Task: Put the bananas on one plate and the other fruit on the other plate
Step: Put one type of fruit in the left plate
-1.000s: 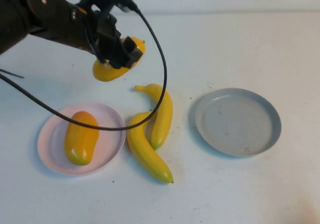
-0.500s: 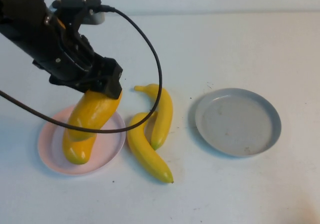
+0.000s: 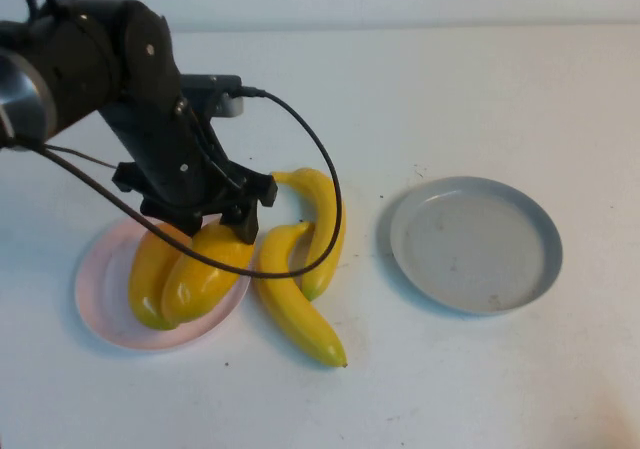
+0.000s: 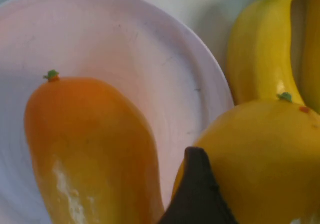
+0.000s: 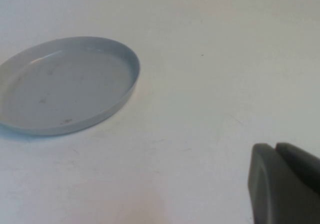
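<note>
My left gripper (image 3: 218, 237) is low over the pale pink plate (image 3: 98, 309) and shut on an orange-yellow mango-like fruit (image 3: 205, 269). That fruit rests on the plate against the second one (image 3: 148, 274). In the left wrist view one dark finger (image 4: 197, 194) presses the held fruit (image 4: 265, 154), beside the other fruit (image 4: 90, 144) on the pink plate (image 4: 150, 49). Two yellow bananas (image 3: 322, 224) (image 3: 295, 309) lie on the table right of the pink plate. The grey plate (image 3: 475, 244) is empty. My right gripper (image 5: 280, 184) is shut and empty over bare table near the grey plate (image 5: 65, 84).
The left arm's black cable (image 3: 325, 184) loops over the bananas. The white tabletop (image 3: 450, 99) stretches behind and in front of the plates. One banana (image 4: 260, 59) lies close against the pink plate's rim.
My left gripper has carried the second fruit from behind the bananas down onto the pink plate, beside the first fruit. The bananas and the grey plate have not moved.
</note>
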You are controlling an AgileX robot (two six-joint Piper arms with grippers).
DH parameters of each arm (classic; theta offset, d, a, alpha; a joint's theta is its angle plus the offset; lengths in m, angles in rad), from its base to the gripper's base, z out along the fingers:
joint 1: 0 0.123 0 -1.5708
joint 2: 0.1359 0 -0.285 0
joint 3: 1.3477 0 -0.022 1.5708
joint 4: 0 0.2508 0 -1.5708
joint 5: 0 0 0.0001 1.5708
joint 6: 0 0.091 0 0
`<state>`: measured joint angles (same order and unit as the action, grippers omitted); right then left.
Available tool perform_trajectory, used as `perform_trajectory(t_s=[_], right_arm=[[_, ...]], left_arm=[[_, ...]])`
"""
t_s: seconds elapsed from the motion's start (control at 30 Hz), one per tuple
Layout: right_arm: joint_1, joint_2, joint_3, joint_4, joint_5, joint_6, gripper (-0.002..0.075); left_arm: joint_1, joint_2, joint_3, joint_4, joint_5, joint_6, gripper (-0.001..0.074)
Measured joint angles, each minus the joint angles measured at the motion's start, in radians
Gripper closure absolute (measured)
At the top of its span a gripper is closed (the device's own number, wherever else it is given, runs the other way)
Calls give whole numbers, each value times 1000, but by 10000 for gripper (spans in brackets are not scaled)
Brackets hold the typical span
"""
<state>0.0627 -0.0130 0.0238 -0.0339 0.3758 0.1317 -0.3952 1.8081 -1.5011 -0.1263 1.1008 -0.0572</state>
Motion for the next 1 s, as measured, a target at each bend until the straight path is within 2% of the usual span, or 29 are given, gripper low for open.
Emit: perform_trajectory(t_s=[0.3,0.43,0.5,0.63,0.77,0.9,1.0], right_arm=[[0,0,0,0,0,0,743],[0,0,0,0,0,0,743],[0,0,0,0,0,0,743],[0,0,0,0,0,0,743],[0,0,0,0,0,0,743],[0,0,0,0,0,0,743],[0,0,0,0,0,0,743]], left_arm=[[-15,62,0,183,-10,0,290],[-15,62,0,200,-13,-2,290],[-15,62,0,202,-13,-2,264],[-15,62,0,204,-13,-2,149],[-15,62,0,199,-13,-3,113],[-15,57,0,157,-11,-3,129],[-15,37,-2,116,11,-3,221]])
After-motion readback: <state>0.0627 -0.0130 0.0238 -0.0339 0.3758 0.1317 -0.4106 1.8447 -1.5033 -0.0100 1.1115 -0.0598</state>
